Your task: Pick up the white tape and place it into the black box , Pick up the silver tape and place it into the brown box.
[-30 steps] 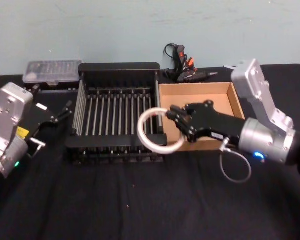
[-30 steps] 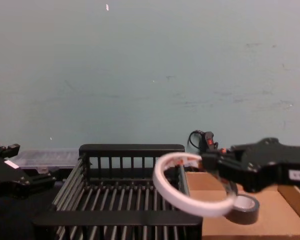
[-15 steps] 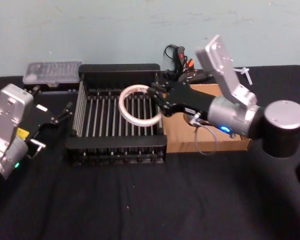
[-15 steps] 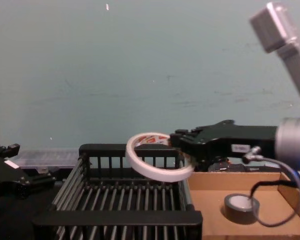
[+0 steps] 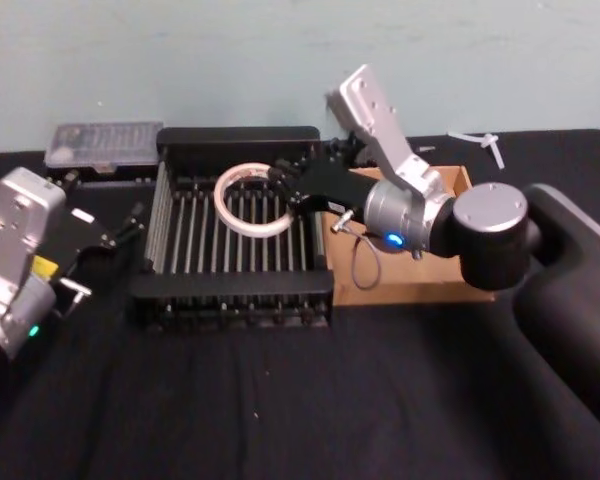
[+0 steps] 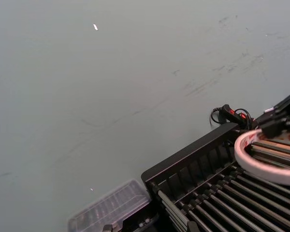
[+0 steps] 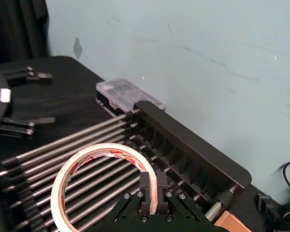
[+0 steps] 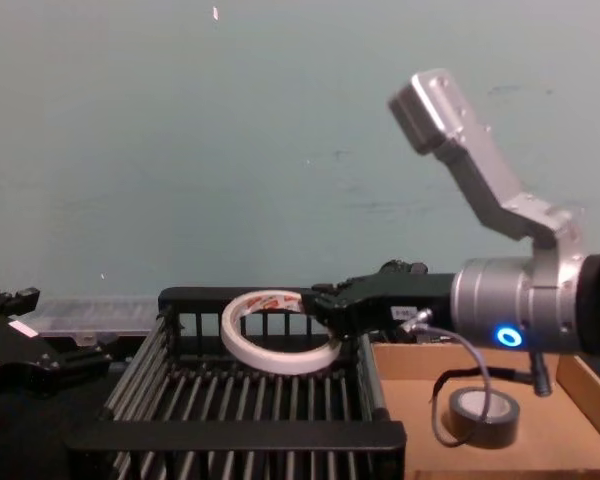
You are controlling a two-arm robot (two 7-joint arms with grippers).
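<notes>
White tape point(image 5: 250, 200) ring, right gripper point(image 5: 288, 187) clamped, over slatted black box point(image 5: 235, 292).

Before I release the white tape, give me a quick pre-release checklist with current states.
1. Right gripper shut on the white tape: ok.
2. Tape over the black box, inside its rails: ok.
3. Tape resting on the box floor: not ok; in the chest view it hangs above the bars.
4. Silver tape in the brown box: ok.
5. Left gripper parked left of the box, out of the way: ok.
6. Tape level: not ok, slightly tilted.
</notes>
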